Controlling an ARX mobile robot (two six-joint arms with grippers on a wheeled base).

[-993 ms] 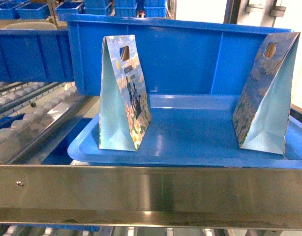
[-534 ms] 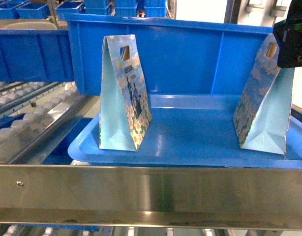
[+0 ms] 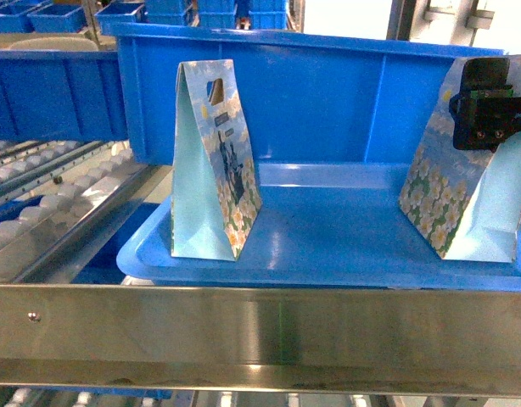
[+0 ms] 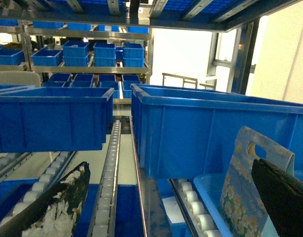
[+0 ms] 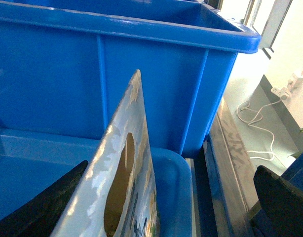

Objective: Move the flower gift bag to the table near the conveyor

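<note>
A flower gift bag (image 3: 451,199) with a daisy print stands tilted at the right end of a shallow blue tray (image 3: 328,254). My right gripper (image 3: 490,106) sits over its handle end. In the right wrist view the bag's top edge with its handle hole (image 5: 124,168) rises between the fingers of my open right gripper (image 5: 171,168), close to the left finger (image 5: 43,205). A second printed gift bag (image 3: 214,161) stands upright at the tray's left end. My left gripper (image 4: 171,165) is open and holds nothing, with this bag (image 4: 243,190) beside its right finger. The table is out of view.
A tall blue bin (image 3: 328,93) stands right behind the tray. Conveyor roller lanes (image 3: 57,203) run on the left, and a steel rail (image 3: 260,335) crosses the front. More blue bins (image 4: 53,116) fill the racking behind. A white cable (image 5: 255,123) lies on the floor to the right.
My right gripper came in from the upper right and dropped over the right bag's top. That bag leaned and turned, showing more of its flowered side. The left bag stayed still.
</note>
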